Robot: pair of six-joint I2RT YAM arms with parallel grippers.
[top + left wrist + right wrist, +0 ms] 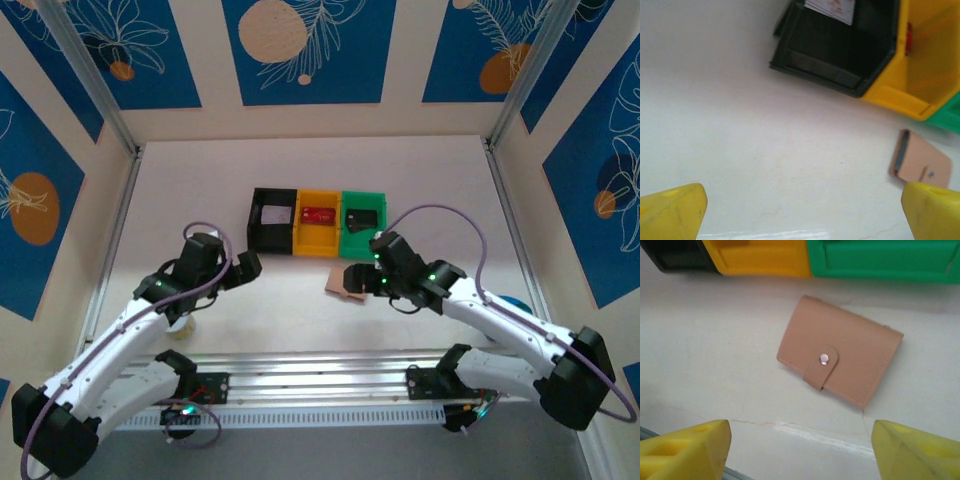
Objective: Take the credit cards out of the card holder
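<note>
The card holder lies flat and closed on the table, directly ahead of my right gripper, in line with the gap between its fingers and a little toward the right-hand one. That gripper's jaws stand apart with nothing between them. My left gripper is spread wide and empty too. From there the holder sits ahead and off to the right, just past the right fingertip.

I'd judge it light, thin and soft-skinned, stiffened somewhat by whatever is inside. No cards can be seen while it is shut. It sits askew to my jaws, with the strap tab and its pale snap on the edge facing the right gripper.

Flat on the table, it gives me no side to pinch, and it will probably skid if I push on it. My likely hold is that near edge beside the strap, one finger scraping under and the other coming down on top. Alternatively I press the body down with one gripper and peel the tab with the other. The smooth face may slip, so I would bite deep rather than nip a corner.

Beyond it, the yellow bin and green bin stand near.
</note>
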